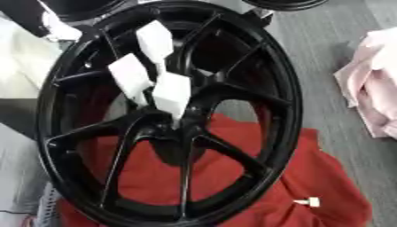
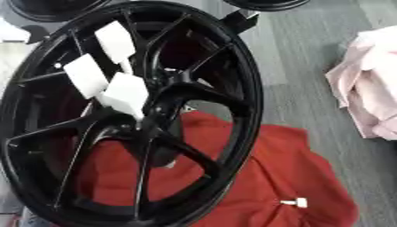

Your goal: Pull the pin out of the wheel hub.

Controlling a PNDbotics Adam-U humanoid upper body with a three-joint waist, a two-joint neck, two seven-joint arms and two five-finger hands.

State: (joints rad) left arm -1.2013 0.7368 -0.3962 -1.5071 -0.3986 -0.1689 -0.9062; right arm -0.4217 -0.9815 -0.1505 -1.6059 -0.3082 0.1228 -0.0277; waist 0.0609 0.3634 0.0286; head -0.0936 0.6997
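Nearest, a small white pin (image 1: 309, 202) lies loose on the crumpled red cloth (image 1: 325, 177); beyond it the black spoked wheel hub (image 1: 167, 128) carries three white block-headed pins (image 1: 172, 94) — only one hand shows, at the top left, so I cannot tell their state; next I'd reach for one.

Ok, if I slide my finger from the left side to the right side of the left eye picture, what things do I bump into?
Black wheel with three white blocks near its middle → small white pin lying on the red cloth → pink cloth at the right edge.
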